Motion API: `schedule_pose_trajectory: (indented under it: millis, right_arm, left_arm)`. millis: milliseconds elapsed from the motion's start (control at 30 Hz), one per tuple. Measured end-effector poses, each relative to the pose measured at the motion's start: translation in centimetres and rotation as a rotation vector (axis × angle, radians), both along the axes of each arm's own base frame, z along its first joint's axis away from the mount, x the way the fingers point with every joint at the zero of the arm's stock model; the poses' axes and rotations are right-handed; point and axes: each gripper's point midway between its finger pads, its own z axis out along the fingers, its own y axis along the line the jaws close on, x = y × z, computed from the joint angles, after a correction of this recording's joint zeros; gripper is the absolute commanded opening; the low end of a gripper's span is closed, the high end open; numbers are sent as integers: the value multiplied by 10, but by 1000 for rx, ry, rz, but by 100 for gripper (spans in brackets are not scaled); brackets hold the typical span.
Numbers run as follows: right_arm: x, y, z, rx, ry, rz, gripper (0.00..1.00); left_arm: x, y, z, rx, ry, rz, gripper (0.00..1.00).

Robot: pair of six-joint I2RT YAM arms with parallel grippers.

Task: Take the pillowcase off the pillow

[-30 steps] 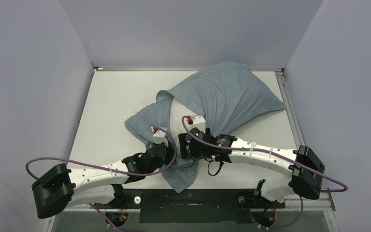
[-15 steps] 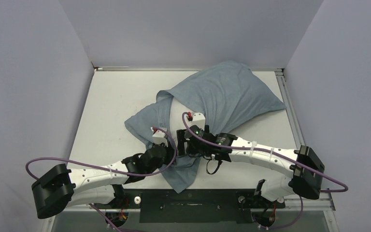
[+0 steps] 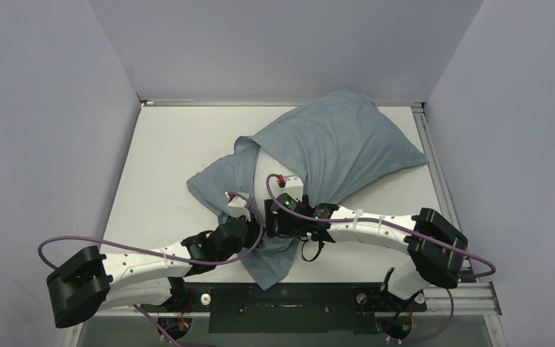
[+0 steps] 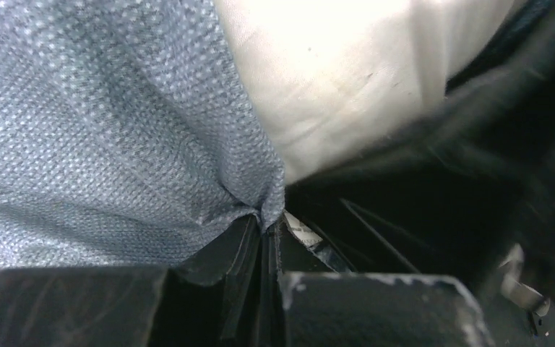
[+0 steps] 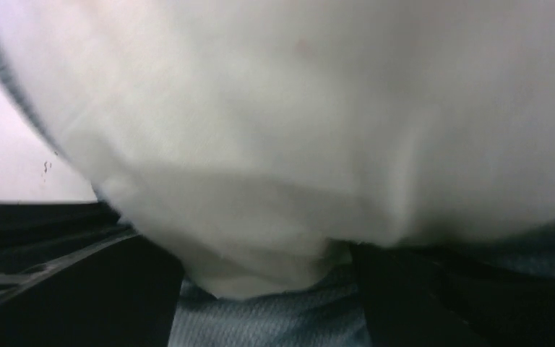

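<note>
While the left gripper (image 4: pixel 266 225) is pinched tight on a small fold of the pillowcase (image 3: pixel 336 144), the right gripper (image 5: pixel 260 293) stands wide apart, with a rounded end of the pillow (image 5: pixel 296 108) bulging down between its two fingers (image 5: pixel 65 282). Whether those fingers press on the pillow or only flank it cannot be told from the blurred close view.

Seen from above, the pillowcase lies on the white surface (image 3: pixel 162 155), plain grey-blue face up. Its plump, filled part sits toward the far right of the surface, close to the back wall. Its slack, flattened part spreads toward the near edge and trails down between the two arms. A narrow strip of white pillow shows at the mouth of the cloth near the middle of the surface, just beyond the two wrists.

Both arms reach inward from their bases and meet at that opening, the grippers just beside each other. The left one is on the loose cloth to the left of the white strip, and the right one is pushed in at the pillow's exposed end.

From the left wrist, the woven blue cloth gathers into a crease exactly where the black jaws close, with white pillow fabric just beside it on the right. From the right wrist, white fills most of the view, with a band of blue cloth under the pillow's end.
</note>
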Motion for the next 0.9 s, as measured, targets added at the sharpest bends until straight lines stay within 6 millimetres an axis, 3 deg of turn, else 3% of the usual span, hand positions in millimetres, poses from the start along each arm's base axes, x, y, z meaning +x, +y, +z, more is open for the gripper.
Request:
schedule_pose_trajectory:
  millis: [67,133,267,533,900]
  right_arm:
    - [5,0,-11,6,14,-9,40]
    - [11,3,-18,26,26,-13,24]
    - [27,14,-14,111,32,-13,7]
    - [46,35,-4,226,57,25,5]
    - [81,47,40,385,44,33,5]
  left_arm:
    - [-2,0,-2,0,5,-6,0]
    - [-2,0,0,-5,4,-10,0]
    - [0,-2,7,-33,-14,-5,0]
    - [10,-2,18,-68,-57,32,0]
    - [25,-2,23,-78,-100,89,0]
